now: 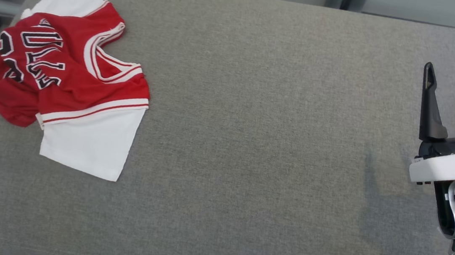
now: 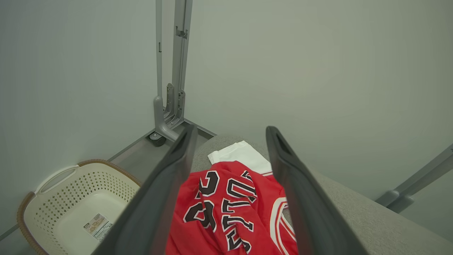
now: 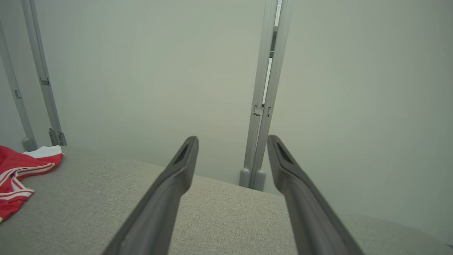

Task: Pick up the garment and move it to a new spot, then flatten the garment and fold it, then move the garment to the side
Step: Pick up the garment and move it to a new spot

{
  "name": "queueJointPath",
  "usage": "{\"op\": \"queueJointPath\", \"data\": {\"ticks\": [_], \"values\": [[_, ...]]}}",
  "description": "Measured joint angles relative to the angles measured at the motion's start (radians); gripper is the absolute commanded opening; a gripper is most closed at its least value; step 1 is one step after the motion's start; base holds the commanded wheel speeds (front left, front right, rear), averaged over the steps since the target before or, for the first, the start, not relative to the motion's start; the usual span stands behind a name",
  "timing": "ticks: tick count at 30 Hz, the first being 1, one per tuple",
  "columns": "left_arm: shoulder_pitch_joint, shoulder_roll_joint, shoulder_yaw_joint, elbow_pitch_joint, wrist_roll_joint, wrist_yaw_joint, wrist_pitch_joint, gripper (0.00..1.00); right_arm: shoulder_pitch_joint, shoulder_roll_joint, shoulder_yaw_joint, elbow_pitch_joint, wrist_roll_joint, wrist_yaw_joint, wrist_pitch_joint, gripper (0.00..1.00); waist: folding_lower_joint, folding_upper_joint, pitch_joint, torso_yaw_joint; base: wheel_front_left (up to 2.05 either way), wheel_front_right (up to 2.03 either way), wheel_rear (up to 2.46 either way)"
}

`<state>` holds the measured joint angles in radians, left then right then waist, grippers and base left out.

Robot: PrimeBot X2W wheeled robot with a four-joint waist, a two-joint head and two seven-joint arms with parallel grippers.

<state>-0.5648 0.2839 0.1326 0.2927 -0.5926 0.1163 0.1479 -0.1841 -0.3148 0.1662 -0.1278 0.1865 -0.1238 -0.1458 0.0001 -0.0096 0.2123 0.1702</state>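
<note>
Though rumpled, red-and-white jersey (image 1: 67,81) on coarse-woven grey cushion (image 1: 251,147), both arms' jaws apart.

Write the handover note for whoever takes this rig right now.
Left claw: open, empty, pointed at the garment.
Right claw: open, empty, above the grey cushion at its right end.
Garment: rumpled at the cushion's left end, not flat.
Done: nothing that shows.
Left: pick up, move, flatten, fold, set aside.
</note>
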Motion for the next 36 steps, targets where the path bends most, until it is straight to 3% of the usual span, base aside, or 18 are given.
{"op": "queueJointPath", "data": {"ticks": [13, 21, 30, 31, 32, 33, 36], "values": [[-0.094, 0.09, 0.04, 0.126, 0.038, 0.003, 0.099, 1.0, -0.03, -0.043, -0.033, -0.108, -0.012, 0.0, 0.062, 1.0, 0.0, 0.0, 0.179, -0.102, 0.0, 0.0, 0.0], [-0.183, 0.063, 0.005, 0.198, 0.042, 0.003, 0.135, 1.0, -0.075, -0.065, -0.059, -0.158, -0.019, 0.0, 0.073, 1.0, 0.0001, 0.0, 0.32, -0.129, 0.0, 0.0, 0.0], [-0.186, 0.051, -0.059, 0.298, 0.08, 0.003, 0.159, 1.0, -0.084, -0.065, -0.056, -0.156, -0.019, 0.0, 0.073, 1.0, 0.0001, 0.0, 0.383, -0.123, 0.0, 0.0, 0.0], [-0.188, 0.05, -0.063, 0.306, 0.081, 0.003, 0.158, 0.93, -0.087, -0.064, -0.055, -0.155, -0.019, 0.0, 0.073, 1.0, 0.0001, 0.0, 0.384, -0.121, 0.0, 0.0, 0.0], [-0.19, 0.049, -0.065, 0.313, 0.083, 0.003, 0.157, 0.34, -0.091, -0.064, -0.054, -0.154, -0.019, 0.0, 0.073, 1.0, 0.0001, 0.0, 0.385, -0.12, 0.0, 0.0, 0.0], [-0.192, 0.048, -0.068, 0.318, 0.086, 0.002, 0.153, 0.03, -0.096, -0.063, -0.053, -0.154, -0.019, 0.0, 0.073, 1.0, 0.0001, 0.0, 0.385, -0.118, 0.0, 0.0, 0.0], [-0.195, 0.046, -0.079, 0.323, 0.102, -0.002, 0.125, 0.0, -0.098, -0.062, -0.052, -0.148, -0.019, 0.0, 0.073, 1.0, 0.0, 0.0, 0.383, -0.115, 0.0, 0.0, 0.0]]}}
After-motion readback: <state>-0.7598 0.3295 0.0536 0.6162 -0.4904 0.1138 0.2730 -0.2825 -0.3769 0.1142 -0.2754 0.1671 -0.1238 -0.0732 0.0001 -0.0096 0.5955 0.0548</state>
